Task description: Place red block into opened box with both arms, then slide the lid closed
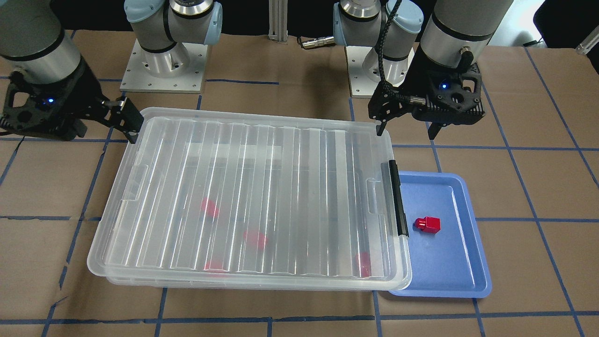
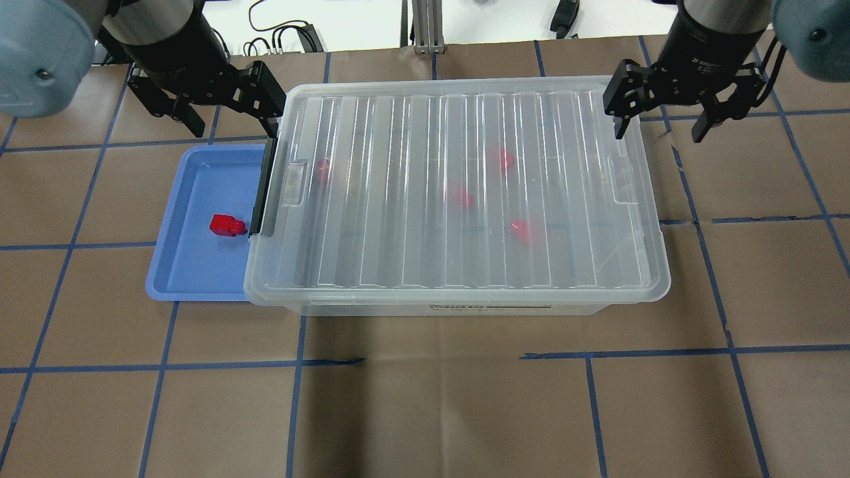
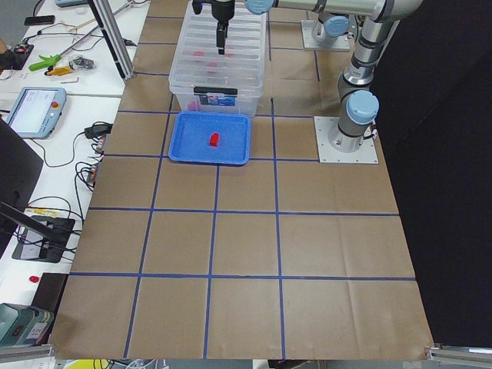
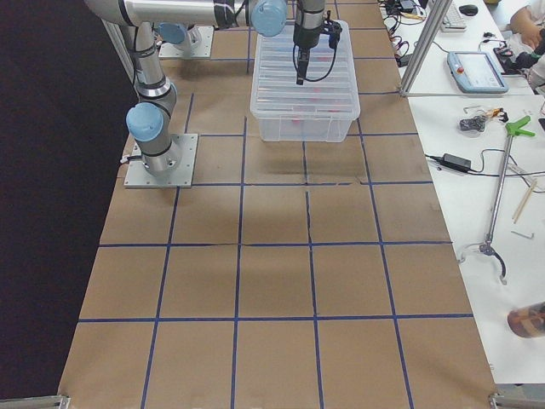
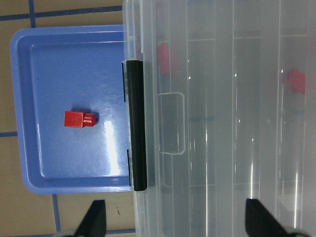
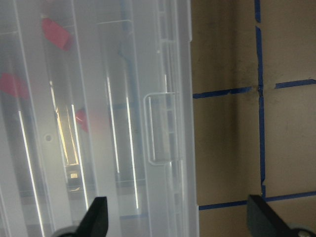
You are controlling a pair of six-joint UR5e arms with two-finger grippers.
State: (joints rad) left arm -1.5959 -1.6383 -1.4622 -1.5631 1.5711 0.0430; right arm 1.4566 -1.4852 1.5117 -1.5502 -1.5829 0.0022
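Observation:
One red block (image 2: 227,226) lies in the blue tray (image 2: 192,279), beside the box's black latch bar (image 2: 262,192). Several more red blocks (image 2: 459,196) show blurred through the ribbed clear lid (image 2: 398,252), which lies flat over the box (image 2: 465,307) and covers it. My left gripper (image 2: 231,119) is open above the lid's back corner on the latch side. My right gripper (image 2: 662,125) is open at the opposite back corner, straddling the lid's short edge (image 6: 190,98). Neither holds anything.
The blue tray (image 1: 463,281) sits tight against the box's latch end. Brown paper with blue tape lines covers the table (image 2: 425,398). The two arm bases (image 1: 164,65) stand behind the box. Side benches hold tools and cables (image 3: 54,65).

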